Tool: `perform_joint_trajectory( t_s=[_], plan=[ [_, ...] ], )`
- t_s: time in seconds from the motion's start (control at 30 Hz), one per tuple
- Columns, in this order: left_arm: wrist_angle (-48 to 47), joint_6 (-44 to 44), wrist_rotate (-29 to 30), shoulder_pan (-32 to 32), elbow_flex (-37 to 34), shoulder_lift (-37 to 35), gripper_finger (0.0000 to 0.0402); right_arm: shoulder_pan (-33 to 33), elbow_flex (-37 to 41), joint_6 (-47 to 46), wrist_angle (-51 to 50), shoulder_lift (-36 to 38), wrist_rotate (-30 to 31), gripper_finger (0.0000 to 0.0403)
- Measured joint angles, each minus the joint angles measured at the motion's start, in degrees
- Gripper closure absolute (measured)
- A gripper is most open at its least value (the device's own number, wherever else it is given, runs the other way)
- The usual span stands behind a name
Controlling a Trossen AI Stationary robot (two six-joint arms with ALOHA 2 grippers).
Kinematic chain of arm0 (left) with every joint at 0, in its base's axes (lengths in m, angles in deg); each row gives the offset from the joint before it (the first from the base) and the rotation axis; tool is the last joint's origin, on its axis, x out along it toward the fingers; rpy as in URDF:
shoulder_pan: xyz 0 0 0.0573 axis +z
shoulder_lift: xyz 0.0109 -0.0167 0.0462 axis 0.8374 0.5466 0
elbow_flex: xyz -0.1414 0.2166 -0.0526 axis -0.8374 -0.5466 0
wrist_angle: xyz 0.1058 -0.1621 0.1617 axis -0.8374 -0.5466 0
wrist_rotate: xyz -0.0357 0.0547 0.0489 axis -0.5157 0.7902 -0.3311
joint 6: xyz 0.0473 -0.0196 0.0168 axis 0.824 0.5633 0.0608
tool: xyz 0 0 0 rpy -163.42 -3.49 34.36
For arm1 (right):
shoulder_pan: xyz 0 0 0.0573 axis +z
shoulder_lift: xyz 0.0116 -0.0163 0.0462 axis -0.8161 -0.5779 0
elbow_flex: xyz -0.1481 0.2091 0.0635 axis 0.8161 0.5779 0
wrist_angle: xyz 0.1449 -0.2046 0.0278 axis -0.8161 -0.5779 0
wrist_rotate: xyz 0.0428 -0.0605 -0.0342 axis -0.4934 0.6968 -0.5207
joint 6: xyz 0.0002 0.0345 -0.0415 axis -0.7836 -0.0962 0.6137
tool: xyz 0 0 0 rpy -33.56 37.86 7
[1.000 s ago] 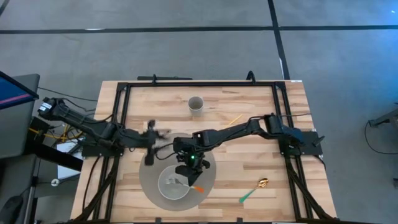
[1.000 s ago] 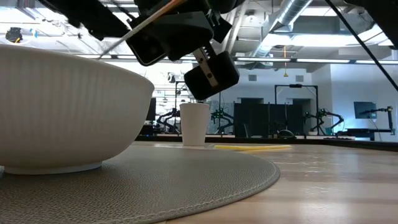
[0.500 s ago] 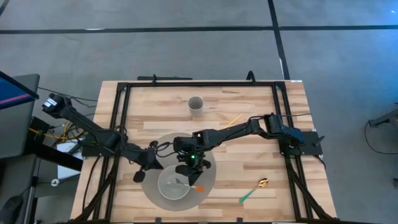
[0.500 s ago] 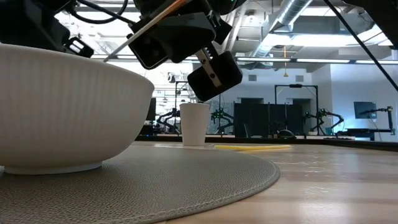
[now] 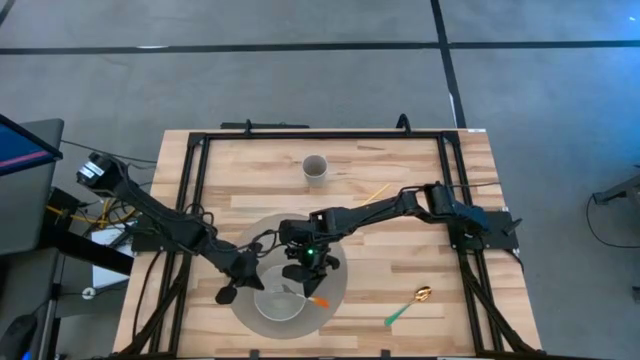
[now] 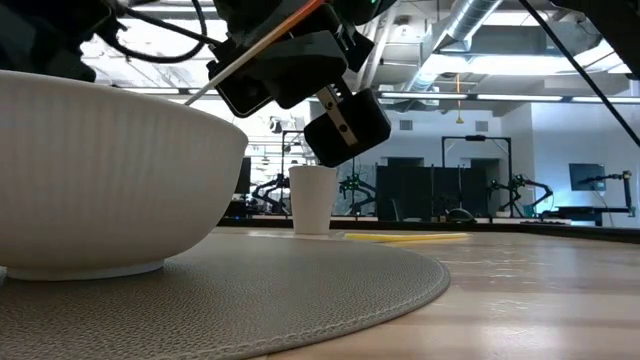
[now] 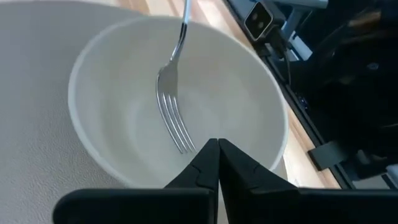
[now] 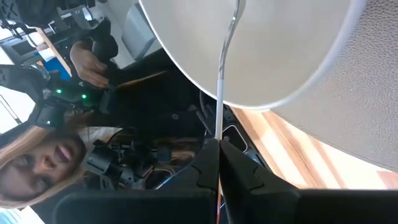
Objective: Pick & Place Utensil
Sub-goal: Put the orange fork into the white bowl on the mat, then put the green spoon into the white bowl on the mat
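Left pincer (image 5: 228,295): fingers pressed together on nothing, held at the bowl's left rim.
Bowl (image 5: 262,300): set on the grey mat (image 5: 335,285), near edge of the tabletop (image 5: 400,160).
Fork (image 7: 171,112): tines inside the bowl, handle clamped by the right pincer (image 5: 305,283).
Cup (image 5: 315,168): stood far, centre.

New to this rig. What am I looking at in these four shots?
Two robot arms work at a wooden table. One camera looks straight down on it, one sits at tabletop height, and one rides on each wrist. On the table are a grey mat with a white bowl, a paper cup, a yellow stick and a green-handled spoon. The right gripper is shut on a fork whose tines sit in the bowl. The left gripper hovers at the bowl, shut and empty.
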Motion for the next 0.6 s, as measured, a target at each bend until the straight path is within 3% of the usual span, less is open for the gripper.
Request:
perform_joint_trajectory(
  t_s=[0.23, 0.6],
  plan=[
    [0.13, -0.63, -0.27, 0.09, 0.00, 0.27, 0.0397, 0.00, 0.00, 1.09, 0.09, 0.00, -0.04, 0.0399],
    [-0.24, -0.67, -0.29, 0.09, 0.00, 0.29, 0.0397, -0.22, -0.01, 2.40, 0.17, 0.02, -0.04, 0.0330]
  ],
)
